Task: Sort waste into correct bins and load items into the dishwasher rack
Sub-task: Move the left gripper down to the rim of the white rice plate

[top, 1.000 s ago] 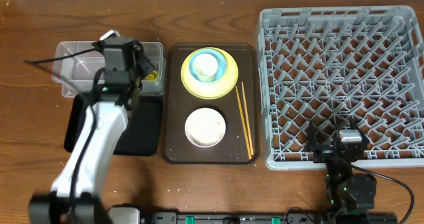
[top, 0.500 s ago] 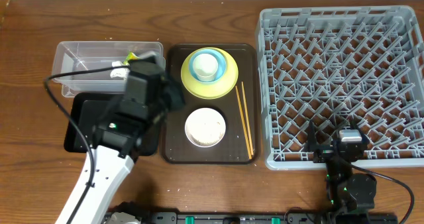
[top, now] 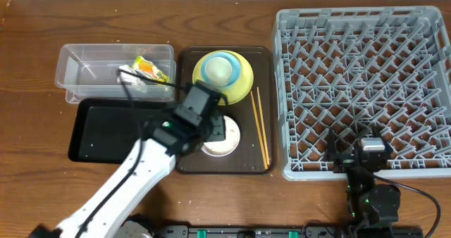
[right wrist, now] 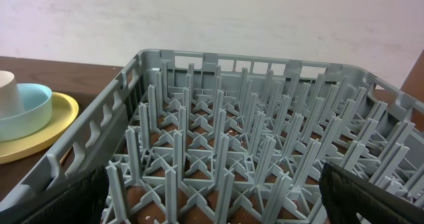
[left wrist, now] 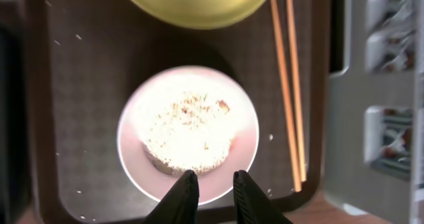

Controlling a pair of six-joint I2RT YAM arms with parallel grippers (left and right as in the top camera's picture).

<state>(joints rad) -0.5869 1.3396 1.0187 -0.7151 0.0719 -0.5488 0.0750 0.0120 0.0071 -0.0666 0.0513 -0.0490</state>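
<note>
Rice (left wrist: 189,134) fills the white bowl (left wrist: 130,148), left wrist view; left tool (left wrist: 216,181), narrowly apart and empty, hangs over its near rim: pinching could spill grains. Right wrist: right tool (right wrist: 218,197) gapes empty beside dishwasher rack (right wrist: 218,118).

Table setting, colours and patterns as they stand.
Table (top: 211,13): mid-brown wood grain. Dishwasher rack (top: 363,90): plain grey, lattice base, regular grid of pegs. Serving tray (top: 262,58): dark brown, finely textured, flecked with white specks. Plate (top: 243,83): yellow. Bowl on it (top: 207,70): light blue. Cup (top: 220,70): white. Second bowl (left wrist: 132,151): white, its rice (left wrist: 189,128) white with a few brownish flecks. Chopsticks (left wrist: 288,85): pale orange-tan wood. Tub (top: 84,58): clear, colourless. Wrapper (top: 151,69): yellow, green and orange. Napkin (top: 130,76): white. Shallow tray (top: 106,132): glossy black. Left arm (top: 127,185): white casing, black at the wrist. Left gripper (left wrist: 213,179): black.
</note>
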